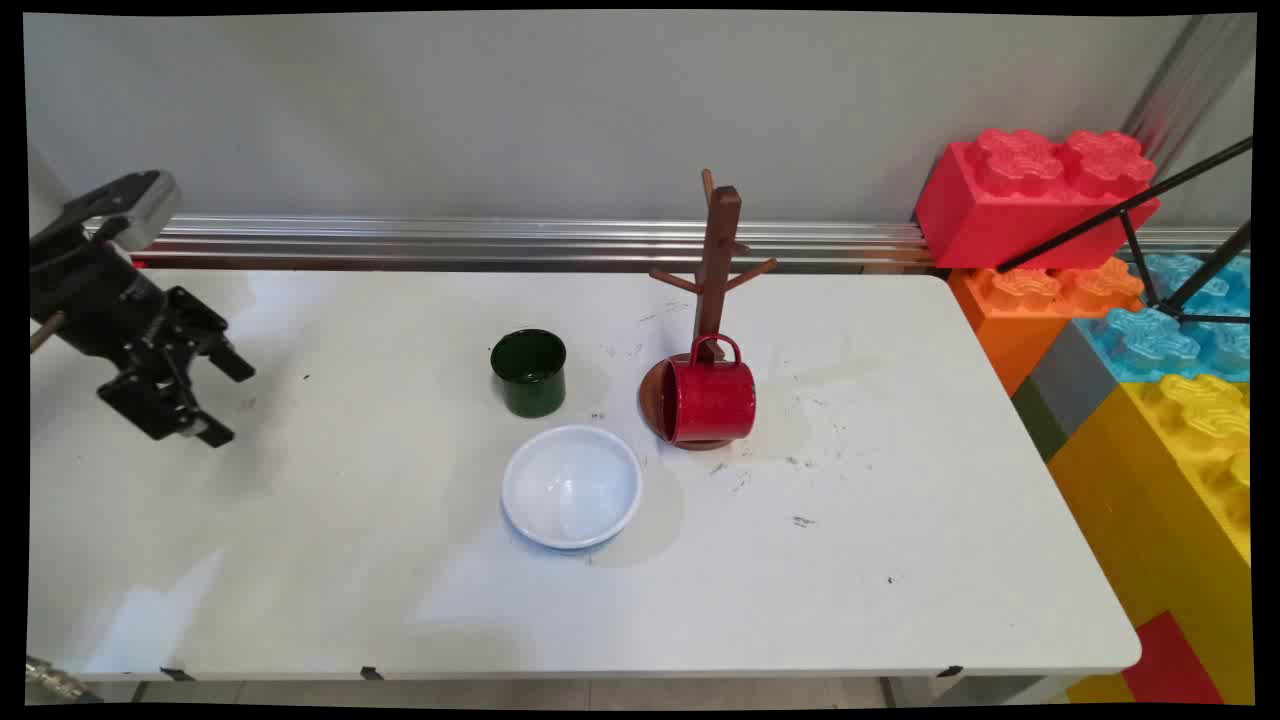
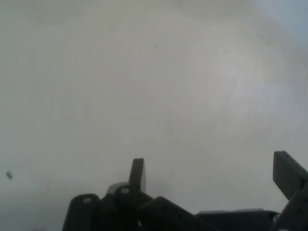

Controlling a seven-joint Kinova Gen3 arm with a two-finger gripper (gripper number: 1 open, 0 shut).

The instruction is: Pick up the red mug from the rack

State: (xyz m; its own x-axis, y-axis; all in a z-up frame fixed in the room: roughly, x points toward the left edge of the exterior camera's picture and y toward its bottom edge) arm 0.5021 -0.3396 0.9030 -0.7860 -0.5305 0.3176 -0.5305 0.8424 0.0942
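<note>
While hand view shows only bare table (image 2: 144, 96) past spread, empty fingers (image 2: 138, 174), main view has gripper (image 1: 225, 400) at table's left, well apart from green cup (image 1: 529, 372), white bowl (image 1: 571, 487), red mug (image 1: 708, 397) lying at mug tree (image 1: 714, 270).

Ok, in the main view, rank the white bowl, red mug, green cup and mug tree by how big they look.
1. Mug tree, tallest by far.
2. White bowl, widest footprint.
3. Red mug, lying on its side on the tree's base.
4. Green cup, slightly smaller than the mug, though it sits farther from the camera, so that's unsure.
</note>
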